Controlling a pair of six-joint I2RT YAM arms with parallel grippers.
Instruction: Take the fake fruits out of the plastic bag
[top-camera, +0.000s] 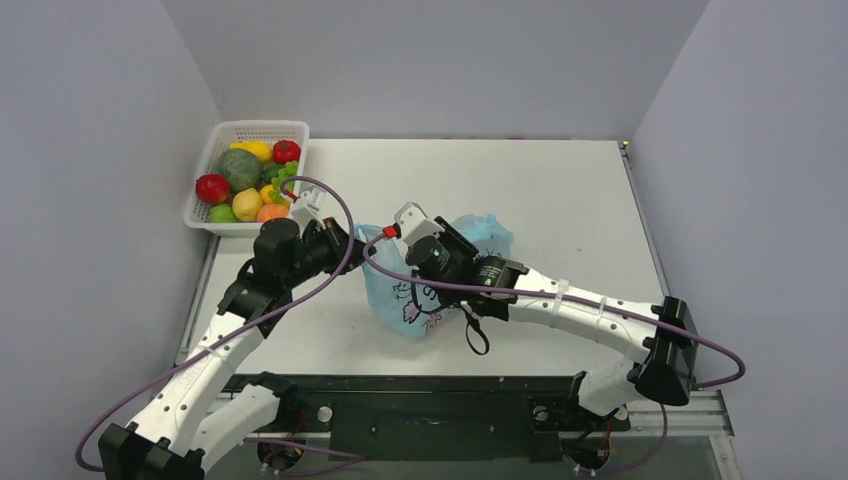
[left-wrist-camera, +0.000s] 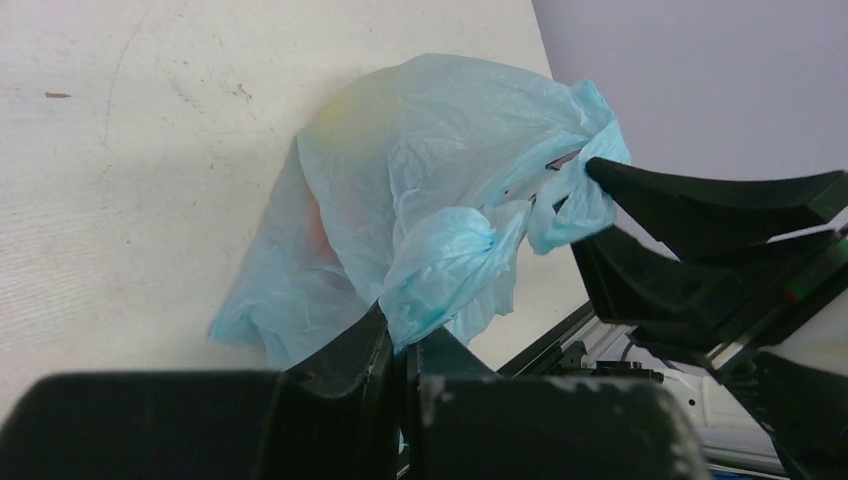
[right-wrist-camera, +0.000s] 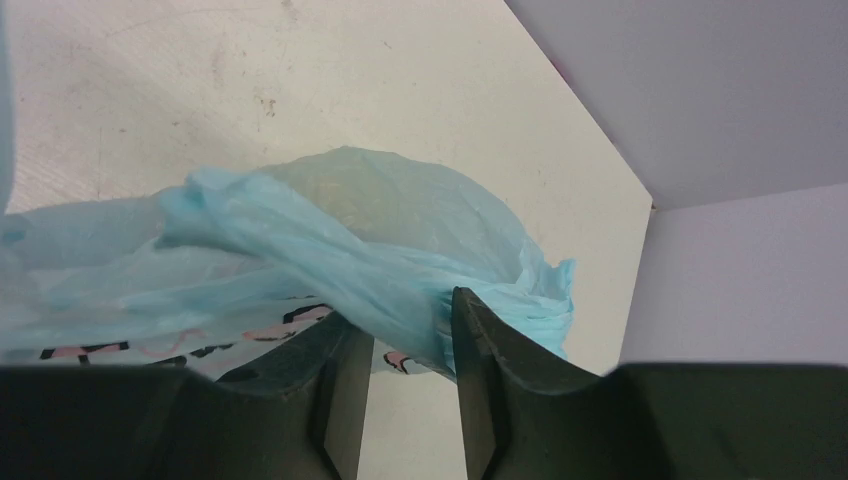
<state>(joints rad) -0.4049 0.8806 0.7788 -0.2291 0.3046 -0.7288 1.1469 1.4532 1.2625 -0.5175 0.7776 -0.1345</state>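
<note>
The light-blue plastic bag (top-camera: 400, 295) is held up over the middle of the table. My left gripper (top-camera: 350, 243) is shut on a twisted handle of the bag (left-wrist-camera: 440, 260), pinching it at its tips (left-wrist-camera: 405, 345). My right gripper (top-camera: 400, 238) is open at the bag's top, with a fold of the bag (right-wrist-camera: 330, 250) draped between its tips (right-wrist-camera: 400, 320). It also shows in the left wrist view (left-wrist-camera: 582, 205). A yellowish-orange fruit (left-wrist-camera: 350, 110) shows faintly through the film and also in the right wrist view (right-wrist-camera: 370, 195). The dark fruit is hidden.
A white lattice basket (top-camera: 250, 130) full of coloured toy fruits stands at the back left corner. Grey walls close in the table on the left, back and right. The table's front edge and a black rail lie near the arm bases.
</note>
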